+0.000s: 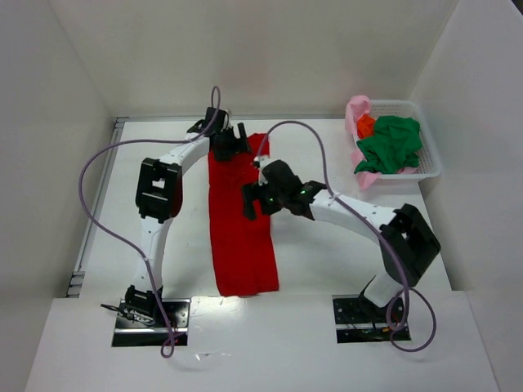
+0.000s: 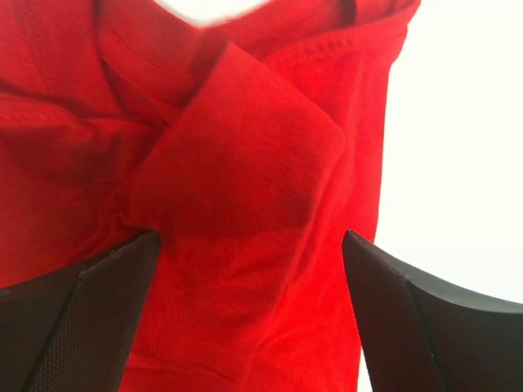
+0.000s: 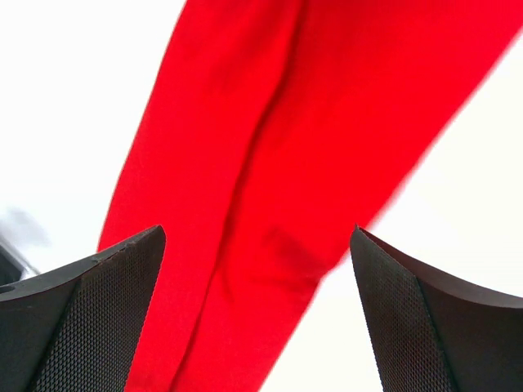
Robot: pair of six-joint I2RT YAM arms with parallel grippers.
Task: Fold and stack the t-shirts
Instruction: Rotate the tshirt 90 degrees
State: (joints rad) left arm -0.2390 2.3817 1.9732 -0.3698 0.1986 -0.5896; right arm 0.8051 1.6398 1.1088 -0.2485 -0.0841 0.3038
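A bright red t-shirt lies folded into a long narrow strip down the middle of the table. Its collar end fills the left wrist view as bunched red cloth. My left gripper is down, open, at that far end, bunched cloth between its fingers. My right gripper hangs open above the strip's right edge, mid-length; its view shows the red strip running below the spread fingers. Dark green, pale pink and orange t-shirts lie crumpled in the basket.
A white lattice basket stands at the table's far right. White walls enclose the table at the back and on both sides. Purple cables loop off both arms. The arm bases sit at the near edge.
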